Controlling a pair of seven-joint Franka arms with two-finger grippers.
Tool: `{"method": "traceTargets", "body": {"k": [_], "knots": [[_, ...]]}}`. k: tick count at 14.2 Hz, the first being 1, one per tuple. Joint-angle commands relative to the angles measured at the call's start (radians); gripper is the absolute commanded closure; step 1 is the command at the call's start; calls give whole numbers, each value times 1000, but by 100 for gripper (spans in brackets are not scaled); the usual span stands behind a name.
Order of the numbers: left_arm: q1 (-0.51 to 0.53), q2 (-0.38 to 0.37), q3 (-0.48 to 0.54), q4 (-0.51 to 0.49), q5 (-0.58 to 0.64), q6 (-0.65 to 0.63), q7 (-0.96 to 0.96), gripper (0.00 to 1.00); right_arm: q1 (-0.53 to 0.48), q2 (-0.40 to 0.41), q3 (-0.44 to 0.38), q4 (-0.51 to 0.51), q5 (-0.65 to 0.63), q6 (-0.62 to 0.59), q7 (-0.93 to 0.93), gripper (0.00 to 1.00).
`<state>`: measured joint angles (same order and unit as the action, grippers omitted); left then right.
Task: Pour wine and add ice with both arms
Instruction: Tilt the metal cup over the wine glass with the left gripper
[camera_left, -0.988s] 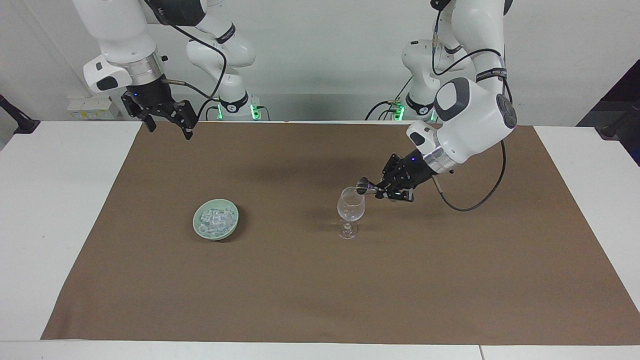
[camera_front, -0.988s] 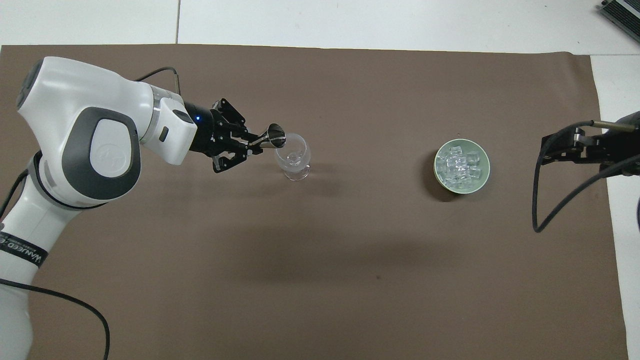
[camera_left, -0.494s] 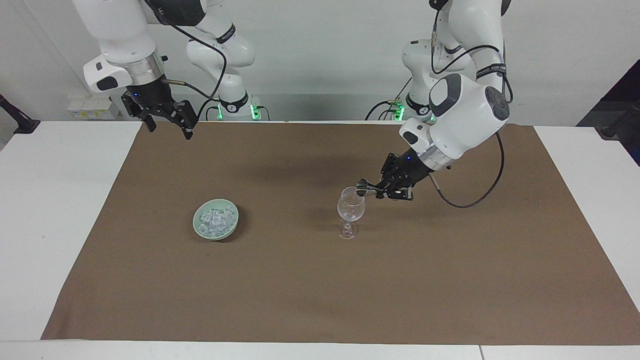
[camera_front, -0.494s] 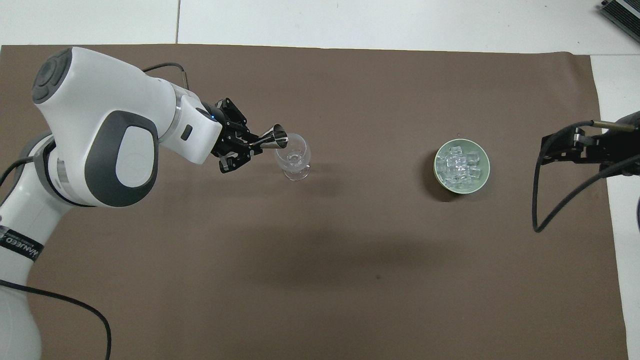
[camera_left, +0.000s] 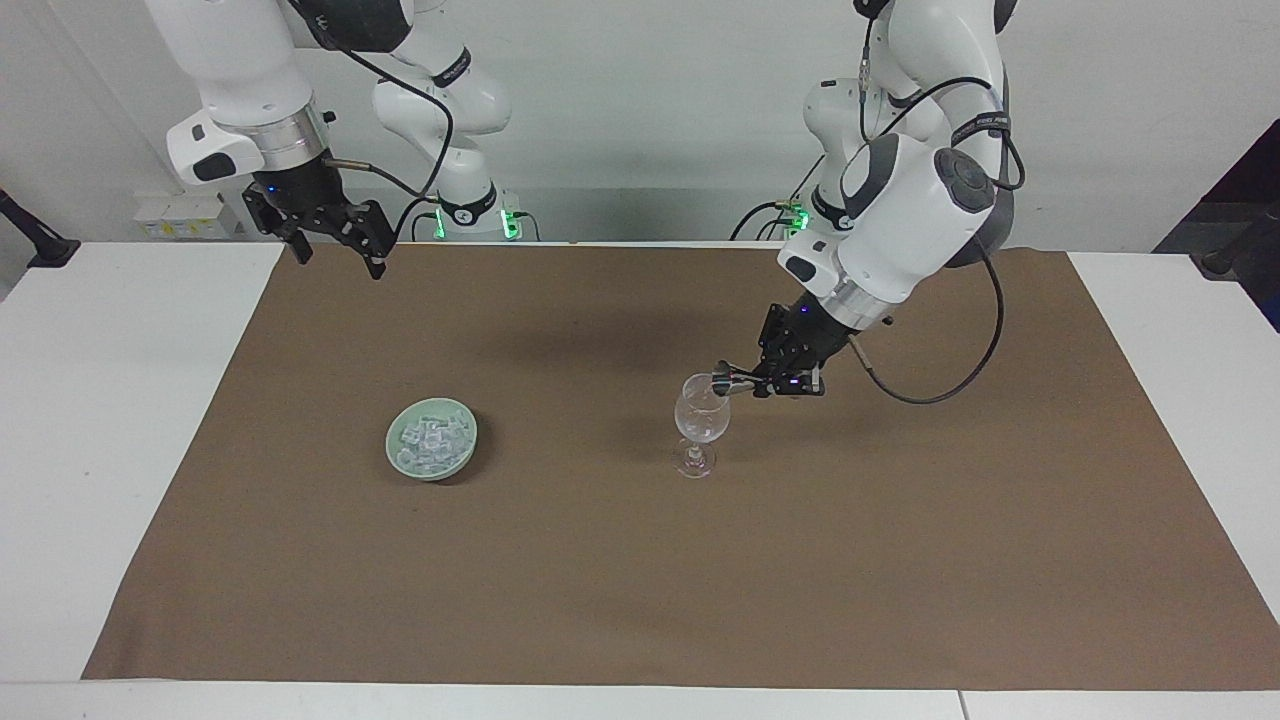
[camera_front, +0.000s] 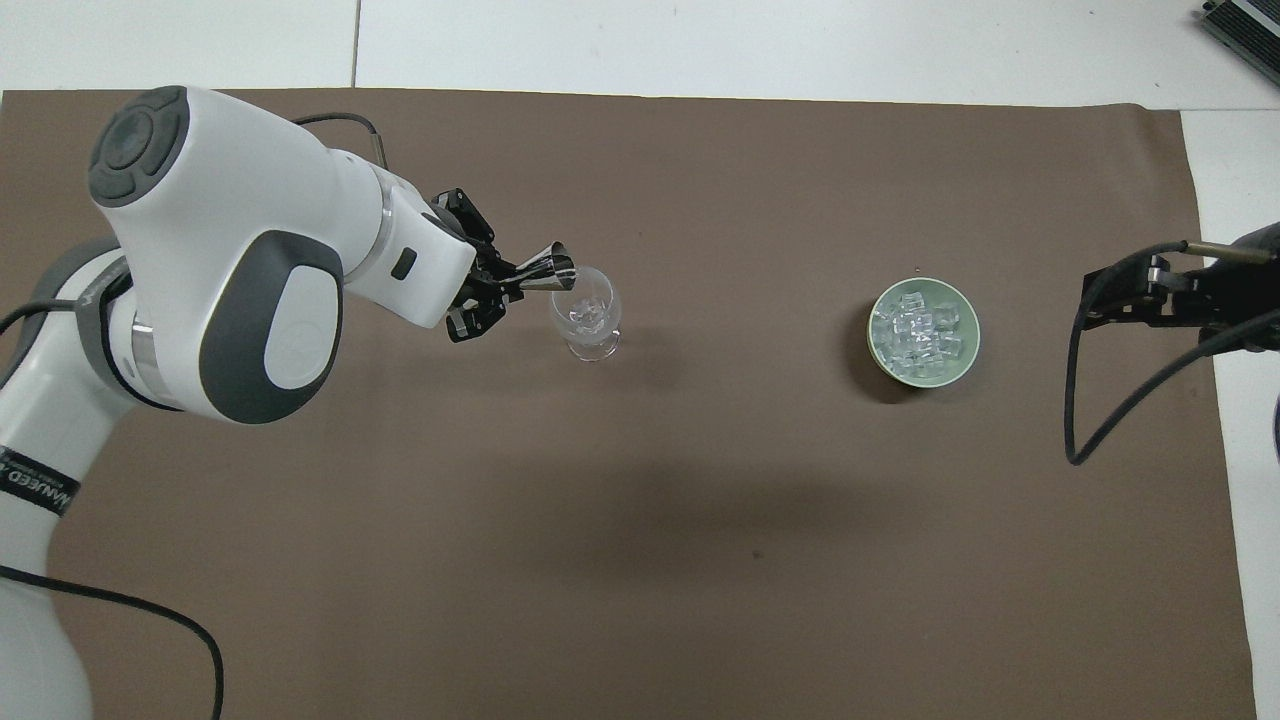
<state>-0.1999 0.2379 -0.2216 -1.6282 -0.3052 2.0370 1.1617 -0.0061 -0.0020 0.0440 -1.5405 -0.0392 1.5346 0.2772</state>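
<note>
A clear wine glass (camera_left: 699, 420) (camera_front: 588, 318) stands upright on the brown mat, toward the left arm's end. My left gripper (camera_left: 752, 381) (camera_front: 506, 281) is shut on a small metal measuring cup (camera_left: 724, 381) (camera_front: 548, 272), tipped on its side with its mouth at the glass's rim. No wine shows in the glass. A pale green bowl (camera_left: 400, 462) (camera_front: 968, 357) holds several cubes of ice (camera_left: 433, 439) (camera_front: 922, 333), toward the right arm's end. My right gripper (camera_left: 335, 244) (camera_front: 1090, 302) hangs open and waits over the mat's edge beside its base.
The brown mat (camera_left: 640, 560) (camera_front: 640, 520) covers most of the white table. The left arm's white elbow (camera_front: 230, 260) looms over the mat's corner in the overhead view. A black cable (camera_front: 1120, 410) dangles from the right arm.
The left arm's wrist has rolled and its elbow has risen, tipping the measuring cup further over the glass's rim. The right arm has stayed still.
</note>
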Motion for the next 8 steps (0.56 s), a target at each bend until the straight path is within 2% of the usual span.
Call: {"method": "traceTargets", "body": {"k": [1,3,6,8], "knots": [[-33,-8,18,24,67,-4,-48,100,-14,10,2,19,24,-10,-26,0],[-33,-9,18,24,71,-18,-54,100,-14,10,0,19,24,-10,-26,0],[-49,-12,18,27,158,-21,-76,100,-14,10,2,19,24,-10,-26,0],[-53,-12,18,27,166,-38,-83,100,-14,10,2,19,24,-10,-26,0]]}}
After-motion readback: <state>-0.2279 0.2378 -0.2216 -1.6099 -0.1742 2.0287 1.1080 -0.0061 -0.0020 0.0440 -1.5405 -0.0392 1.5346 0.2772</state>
